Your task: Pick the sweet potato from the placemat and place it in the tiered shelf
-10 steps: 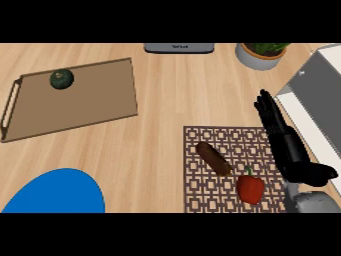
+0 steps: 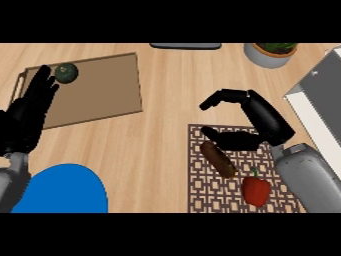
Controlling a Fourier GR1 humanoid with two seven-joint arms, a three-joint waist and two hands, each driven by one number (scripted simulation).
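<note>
Hovering near sweet potato [image 2: 219, 159] on placemat [image 2: 201, 196]: right hand [image 2: 265, 119].

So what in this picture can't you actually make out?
Tiered shelf: cut by the head view's right edge; its tiers don't show.
Dark object at the top edge: mostly cut off, unidentifiable.
Blue plate: bottom edge cuts it.
Placemat: right side hidden under the right hand and forearm.
Green round item: too small to name.

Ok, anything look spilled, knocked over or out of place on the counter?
Nothing stands out. The sweet potato and red pepper lie on the placemat; the potted plant stands upright.
</note>
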